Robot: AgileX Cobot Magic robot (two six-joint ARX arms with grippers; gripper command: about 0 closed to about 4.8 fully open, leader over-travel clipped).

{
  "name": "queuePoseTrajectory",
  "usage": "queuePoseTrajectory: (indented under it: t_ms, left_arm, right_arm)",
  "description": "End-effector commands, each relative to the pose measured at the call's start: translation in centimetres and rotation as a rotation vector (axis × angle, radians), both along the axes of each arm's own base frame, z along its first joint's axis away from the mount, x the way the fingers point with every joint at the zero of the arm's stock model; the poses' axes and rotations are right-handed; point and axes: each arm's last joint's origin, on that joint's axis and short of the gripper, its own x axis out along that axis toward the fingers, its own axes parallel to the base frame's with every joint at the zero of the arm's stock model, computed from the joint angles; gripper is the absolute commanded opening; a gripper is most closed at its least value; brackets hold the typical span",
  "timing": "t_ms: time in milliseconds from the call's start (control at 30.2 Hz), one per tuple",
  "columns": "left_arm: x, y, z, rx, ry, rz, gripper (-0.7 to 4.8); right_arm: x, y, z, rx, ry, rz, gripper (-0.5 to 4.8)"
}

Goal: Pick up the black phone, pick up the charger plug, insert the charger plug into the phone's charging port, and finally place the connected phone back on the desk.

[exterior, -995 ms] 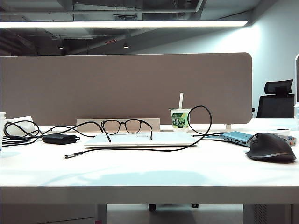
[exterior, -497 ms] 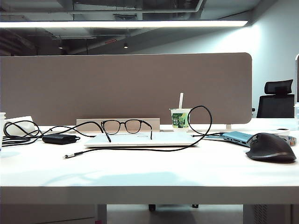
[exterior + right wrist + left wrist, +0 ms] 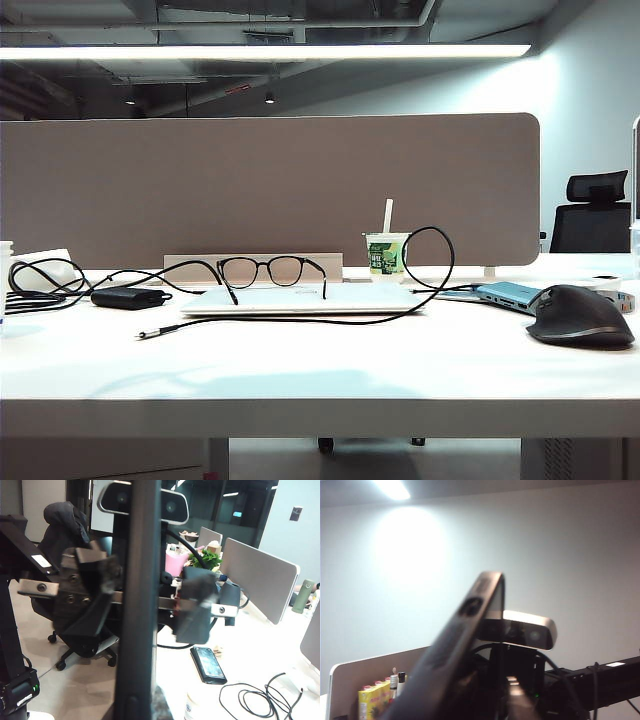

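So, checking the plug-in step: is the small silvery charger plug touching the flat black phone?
Apart. Exterior view shows the plug lying on the white desk, no phone nearby; the left wrist view shows the phone held aloft.

On the exterior view I logged a pair of black-framed glasses [image 3: 272, 270] resting on a closed white laptop [image 3: 300, 299]. A green-labelled cup [image 3: 386, 253] with a white stick in it stood behind the laptop. A small black box [image 3: 127, 297] with cables lay at the left; a dark grey mouse [image 3: 582, 316] sat at the right, with a flat blue device [image 3: 510, 293] just behind it. A black office chair [image 3: 592, 212] stood beyond the partition panel [image 3: 270, 190].
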Motion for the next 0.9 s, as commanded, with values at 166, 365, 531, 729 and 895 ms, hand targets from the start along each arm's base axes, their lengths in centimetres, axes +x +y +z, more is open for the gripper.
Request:
queuePoseTrajectory:
  t_ms: [166, 365, 531, 729, 895]
  left_arm:
    - [-0.2, 0.1, 0.3, -0.012, -0.008, -0.008, 0.38]
    - [-0.1, 0.1, 0.3, -0.022, -0.002, 0.002, -0.07]
    - [-0.1, 0.1, 0.2, -0.020, 0.003, 0.008, -0.07]
    - [0.7, 0.0, -0.4, 0.046, 0.030, 0.059, -0.07]
    - [1.6, 0.7, -1.0, 0.099, 0.042, 0.137, -0.06]
  right_arm:
    - [-0.2, -0.1, 0.7, 0.023, -0.038, -0.001, -0.01]
    - [-0.2, -0.1, 0.7, 0.023, -0.038, -0.001, -0.01]
    - [-0.2, -0.1, 0.7, 0.024, -0.034, -0.001, 0.98]
    - [0.2, -1.0, 0.8, 0.021, -0.026, -0.037, 1.32]
    - [0.8, -2.7, 0.5, 0.000, 0.051, -0.187, 2.59]
